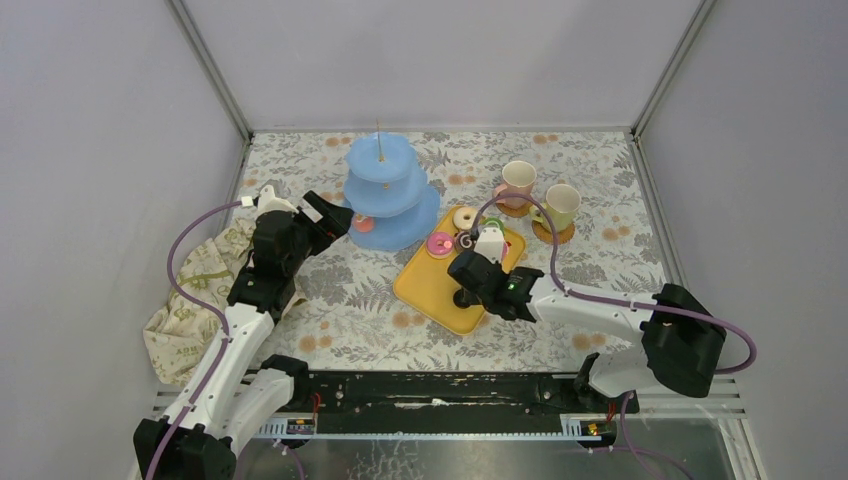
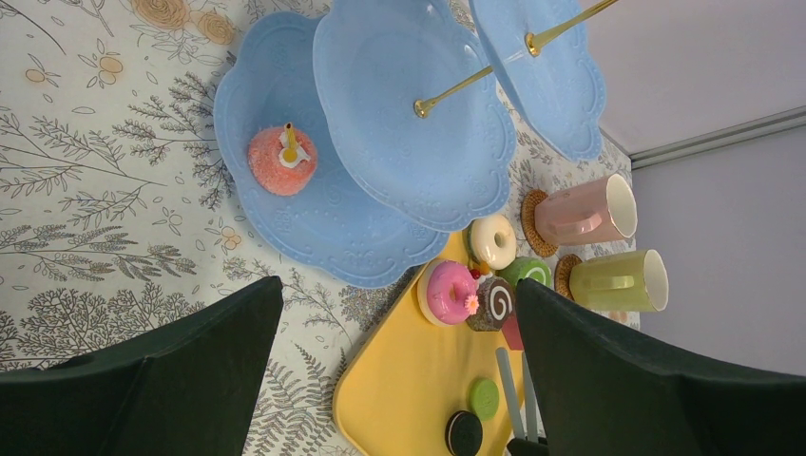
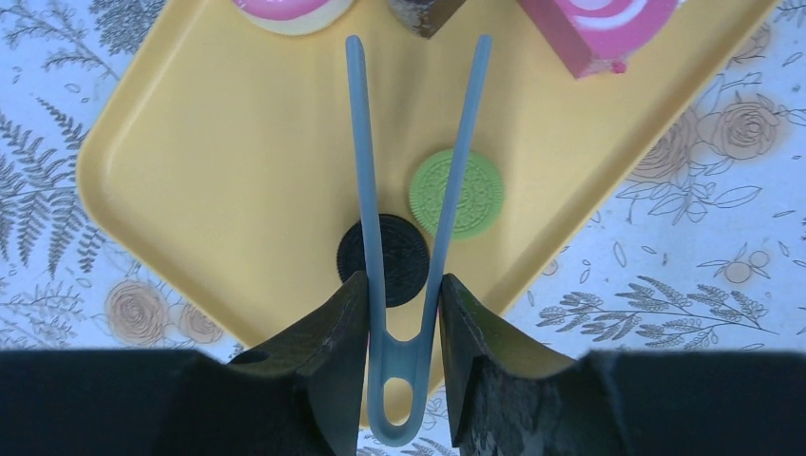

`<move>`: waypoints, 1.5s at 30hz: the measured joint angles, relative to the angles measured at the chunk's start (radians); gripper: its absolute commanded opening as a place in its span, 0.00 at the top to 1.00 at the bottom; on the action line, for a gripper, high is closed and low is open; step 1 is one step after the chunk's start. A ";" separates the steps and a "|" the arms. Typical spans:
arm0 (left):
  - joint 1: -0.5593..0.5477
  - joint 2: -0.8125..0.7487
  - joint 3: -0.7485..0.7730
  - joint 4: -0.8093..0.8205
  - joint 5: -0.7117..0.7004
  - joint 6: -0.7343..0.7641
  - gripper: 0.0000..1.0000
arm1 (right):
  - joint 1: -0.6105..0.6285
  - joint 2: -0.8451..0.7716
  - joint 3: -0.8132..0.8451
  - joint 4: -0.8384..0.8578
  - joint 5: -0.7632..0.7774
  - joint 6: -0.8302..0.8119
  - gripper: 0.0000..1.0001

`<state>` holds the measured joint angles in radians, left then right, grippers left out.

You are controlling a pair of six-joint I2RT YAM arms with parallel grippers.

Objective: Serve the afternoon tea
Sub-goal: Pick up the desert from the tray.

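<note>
Nearest, low in the right wrist view, the right gripper (image 3: 404, 304) is clamped on a pair of pale blue tongs (image 3: 365, 171) close to their looped end. The tongs' two arms splay upward over the yellow tray (image 3: 219, 161). A black sandwich cookie (image 3: 404, 256) lies on the tray between the arms. A green cookie (image 3: 480, 195) sits just beside it, partly under the right-hand arm. At the top edge of that frame, a pink-iced donut (image 3: 285, 8) and a pink swirl slice (image 3: 608, 24) also lie on the tray, near the tongs' tips.

At the lower left of the top view, a beige cloth (image 1: 195, 290) is bunched on the floral table (image 1: 340, 300).

Further in, the left gripper (image 2: 399, 323) has its jaws spread wide and grips nothing. It points toward the light-blue three-tier stand (image 2: 314, 228). An orange pastry (image 2: 282, 160) sits on the stand's bottom tier, and the two upper tiers look bare.

Beyond the tray, at the right of the left wrist view, the pink mug (image 2: 580, 209) and the pale green mug (image 2: 618, 280) stand side by side, each on a brown coaster (image 2: 532, 223).
</note>
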<state>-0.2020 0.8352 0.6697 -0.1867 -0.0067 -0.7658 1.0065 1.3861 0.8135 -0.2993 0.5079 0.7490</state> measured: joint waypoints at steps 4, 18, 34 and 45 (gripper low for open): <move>0.000 0.000 0.000 0.000 0.000 0.000 0.00 | -0.026 0.000 -0.007 -0.004 -0.002 -0.002 0.62; 0.000 0.000 0.000 0.000 0.000 0.000 0.00 | -0.089 0.089 -0.006 0.053 -0.056 -0.030 0.61; 0.000 0.000 -0.005 0.000 0.000 -0.001 0.00 | -0.113 0.165 0.035 0.085 -0.084 -0.042 0.60; 0.000 0.000 -0.007 0.000 0.000 -0.001 0.00 | -0.137 0.239 0.078 0.101 -0.084 -0.037 0.59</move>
<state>-0.2020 0.8349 0.6628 -0.1864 -0.0063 -0.7666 0.8696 1.6249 0.8917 -0.1982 0.4240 0.7120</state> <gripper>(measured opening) 0.998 0.410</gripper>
